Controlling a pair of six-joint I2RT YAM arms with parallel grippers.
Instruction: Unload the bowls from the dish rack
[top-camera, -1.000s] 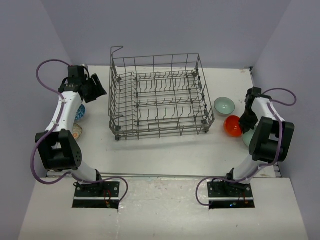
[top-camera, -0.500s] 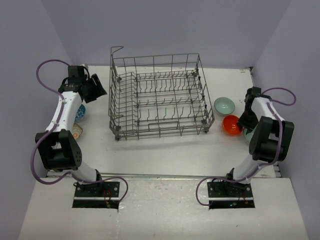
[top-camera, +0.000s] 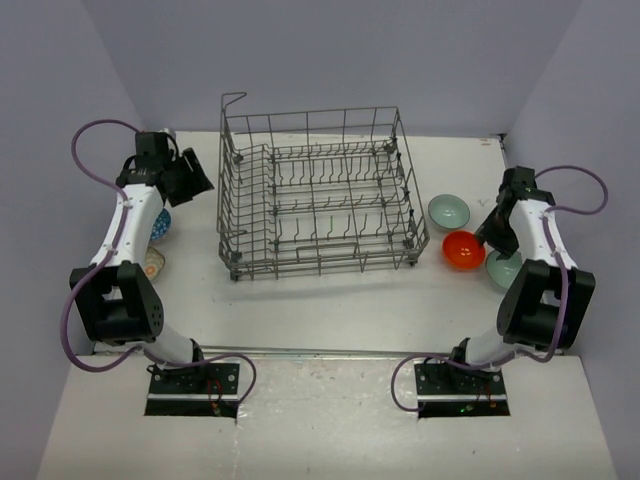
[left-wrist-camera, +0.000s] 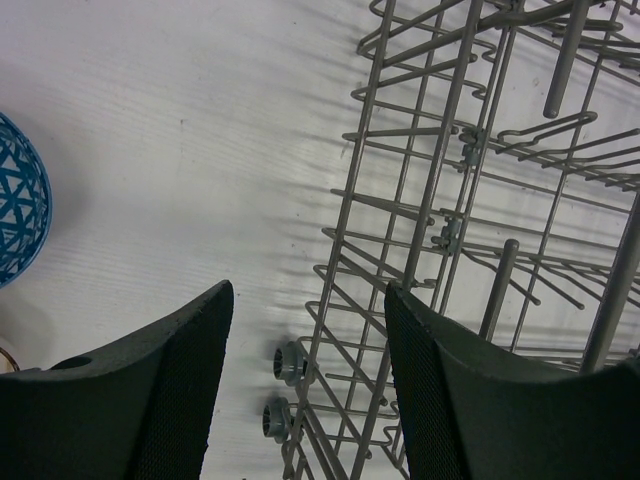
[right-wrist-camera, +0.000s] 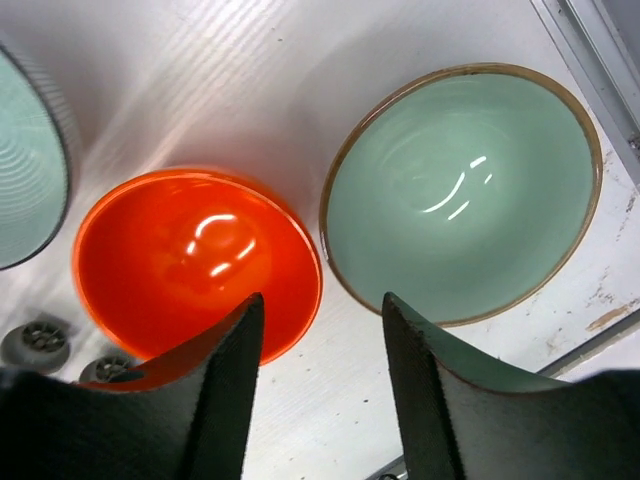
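My right arm has pulled back, and my right gripper (right-wrist-camera: 322, 300) has let go of the orange bowl (top-camera: 463, 249). Those fingers are now spread apart and hold nothing. They hang just above the gap between the orange bowl and a mint-green bowl (right-wrist-camera: 460, 190).

The orange bowl sits on the table (top-camera: 330, 300) by the right end of the dish rack (top-camera: 320, 195). The other mint-green bowl (top-camera: 449, 211) is close behind it.

My left gripper (left-wrist-camera: 307, 295) is spread apart too, with nothing in it. It hangs by the left end of the rack. The blue bowl (left-wrist-camera: 20, 210) is on the table on that side. The whitish bowl (top-camera: 152, 263) is near it, partly hidden by my left arm.

I see no bowl in the rack. All five seem to be out on the table, so I think the job is as good as done.
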